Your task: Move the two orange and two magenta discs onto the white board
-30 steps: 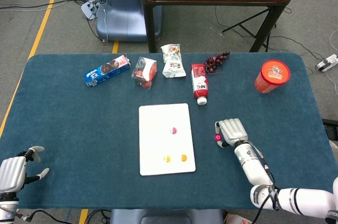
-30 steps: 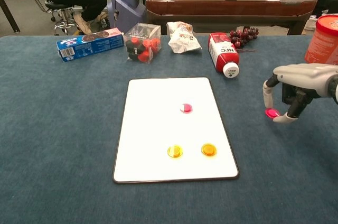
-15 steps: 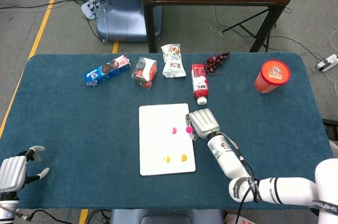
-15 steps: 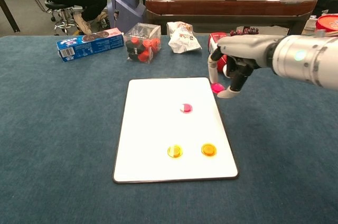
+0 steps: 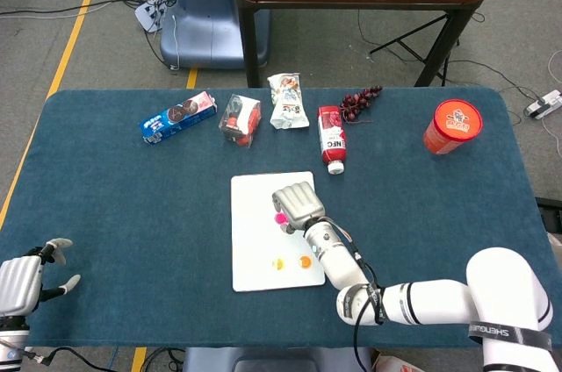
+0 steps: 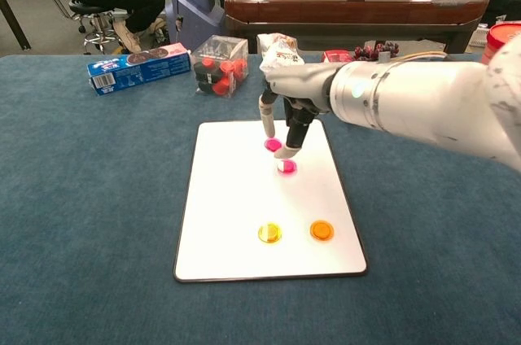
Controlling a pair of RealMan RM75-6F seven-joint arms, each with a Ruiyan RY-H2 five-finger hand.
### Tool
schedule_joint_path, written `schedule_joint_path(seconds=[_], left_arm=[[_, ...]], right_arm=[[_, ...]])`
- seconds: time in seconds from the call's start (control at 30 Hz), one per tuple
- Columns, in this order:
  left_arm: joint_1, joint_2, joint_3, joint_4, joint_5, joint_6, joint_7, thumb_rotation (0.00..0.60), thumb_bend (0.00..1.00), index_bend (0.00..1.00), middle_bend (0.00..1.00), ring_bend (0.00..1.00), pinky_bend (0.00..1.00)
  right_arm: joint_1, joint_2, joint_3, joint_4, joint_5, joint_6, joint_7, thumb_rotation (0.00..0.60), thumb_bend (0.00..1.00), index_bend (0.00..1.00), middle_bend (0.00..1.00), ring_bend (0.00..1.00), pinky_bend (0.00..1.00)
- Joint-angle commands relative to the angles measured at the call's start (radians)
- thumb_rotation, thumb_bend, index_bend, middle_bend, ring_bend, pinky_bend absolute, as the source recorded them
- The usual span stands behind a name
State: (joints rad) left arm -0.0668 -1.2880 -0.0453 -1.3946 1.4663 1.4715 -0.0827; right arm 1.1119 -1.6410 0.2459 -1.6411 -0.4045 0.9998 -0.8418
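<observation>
White board point(image 6: 244, 198), right hand point(image 6: 286, 109) with magenta disc point(image 6: 273, 145) mid-board.

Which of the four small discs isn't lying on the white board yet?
The magenta disc pinched in the right hand, held above the white board. The other magenta disc and both orange discs lie flat on it.

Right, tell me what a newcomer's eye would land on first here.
First, the right robot hand over the white board at the table's middle, pinching a magenta disc just above the magenta disc already there. Next, the two orange discs lying side by side near the board's front edge.
</observation>
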Motion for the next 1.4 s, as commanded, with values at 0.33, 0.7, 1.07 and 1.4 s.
schedule_joint_path(seconds=[0.33, 0.7, 1.07, 1.4], left_arm=[[0.007, 0.001, 0.003, 0.015, -0.005, 0.001, -0.019, 0.6, 0.17, 0.42, 0.56, 0.48, 0.65], [0.012, -0.005, 0.008, 0.023, -0.002, 0.006, -0.028, 0.6, 0.17, 0.42, 0.56, 0.48, 0.65], [0.015, -0.013, 0.014, 0.031, -0.003, -0.002, -0.03, 0.6, 0.17, 0.42, 0.56, 0.48, 0.65], [0.017, -0.021, 0.018, 0.043, -0.002, -0.006, -0.039, 0.6, 0.17, 0.42, 0.56, 0.48, 0.65]], right_arm=[[0.087, -0.105, 0.016, 0.16, 0.098, -0.059, -0.007, 0.6, 0.32, 0.55, 1.0, 1.0, 1.0], [0.118, -0.157, 0.018, 0.237, 0.108, -0.055, -0.001, 0.6, 0.31, 0.55, 1.0, 1.0, 1.0], [0.132, -0.201, 0.021, 0.299, 0.105, -0.069, 0.006, 0.6, 0.16, 0.45, 1.0, 1.0, 1.0], [0.124, -0.207, 0.029, 0.292, 0.06, -0.059, 0.033, 0.6, 0.0, 0.3, 1.0, 1.0, 1.0]])
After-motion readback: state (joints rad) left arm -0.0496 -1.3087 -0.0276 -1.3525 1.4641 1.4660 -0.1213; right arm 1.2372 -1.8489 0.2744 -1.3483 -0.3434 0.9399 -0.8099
